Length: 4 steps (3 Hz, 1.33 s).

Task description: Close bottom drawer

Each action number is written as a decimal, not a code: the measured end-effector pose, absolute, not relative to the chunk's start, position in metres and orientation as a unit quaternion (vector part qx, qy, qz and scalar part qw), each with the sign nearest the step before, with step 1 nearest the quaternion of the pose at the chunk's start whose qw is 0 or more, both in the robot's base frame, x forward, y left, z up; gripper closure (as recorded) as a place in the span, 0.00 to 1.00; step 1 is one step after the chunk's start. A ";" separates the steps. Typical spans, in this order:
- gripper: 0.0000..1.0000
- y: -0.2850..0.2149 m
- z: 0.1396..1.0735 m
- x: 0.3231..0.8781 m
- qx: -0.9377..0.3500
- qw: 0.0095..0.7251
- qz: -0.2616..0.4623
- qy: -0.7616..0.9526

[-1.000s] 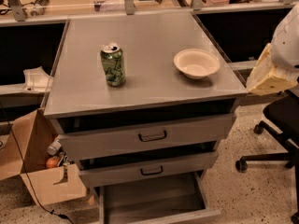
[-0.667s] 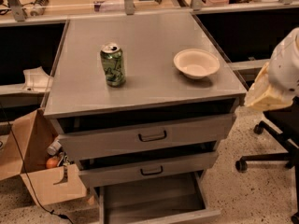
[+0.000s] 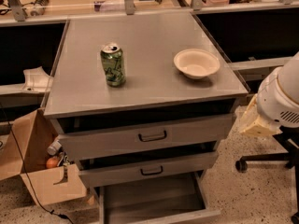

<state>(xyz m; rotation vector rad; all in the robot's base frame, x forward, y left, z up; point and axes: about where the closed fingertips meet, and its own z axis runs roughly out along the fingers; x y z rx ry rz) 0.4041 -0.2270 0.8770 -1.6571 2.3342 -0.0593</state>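
Hovering well above-right of the pulled-out bottom drawer [image 3: 154, 200], the pincer [image 3: 254, 124]; spread or pressed, I cannot tell

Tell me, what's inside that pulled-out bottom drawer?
The bottom drawer shows a bare grey floor; its back lies hidden under the middle drawer. The gripper hangs right of the cabinet, apart from it.

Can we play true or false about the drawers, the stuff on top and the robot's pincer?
1. The bottom drawer is pulled out far. True.
2. The green can lies on its side. False: it stands upright.
3. The bowl sits in the bottom drawer. False: it sits on the cabinet top, right of the can.
4. The pincer is to the right of the cabinet, not touching the bottom drawer. True.
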 end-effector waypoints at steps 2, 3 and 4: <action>1.00 -0.214 0.820 0.370 -0.556 0.116 0.020 0.823; 1.00 -0.208 0.773 0.350 -0.551 0.082 0.041 0.830; 1.00 -0.207 0.776 0.350 -0.554 0.086 0.045 0.827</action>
